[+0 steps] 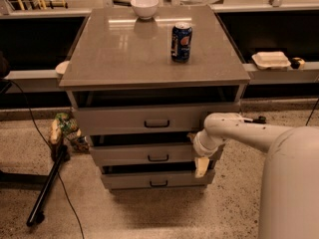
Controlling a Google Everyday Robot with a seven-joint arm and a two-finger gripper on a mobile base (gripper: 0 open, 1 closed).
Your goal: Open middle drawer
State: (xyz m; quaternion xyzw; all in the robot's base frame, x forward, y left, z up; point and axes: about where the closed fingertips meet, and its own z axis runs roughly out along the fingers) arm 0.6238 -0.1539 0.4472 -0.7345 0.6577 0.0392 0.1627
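Observation:
The grey cabinet (124,54) has three drawer fronts stacked one above the other. The middle drawer (134,155) has a flat grey front with a small dark bar handle (158,158). A dark gap shows above its front. My gripper (200,162) is at the right end of the middle drawer front, low against the cabinet's right side, at the end of my white arm (249,131), which reaches in from the right. It is well to the right of the handle.
The taller top drawer (124,118) and the smallest bottom drawer (134,180) flank the middle one. A blue soda can (181,42) and a white bowl (144,7) stand on the cabinet top. A black stand leg (47,188) and a bag (67,126) lie on the floor to the left. A white container (270,59) sits on the right ledge.

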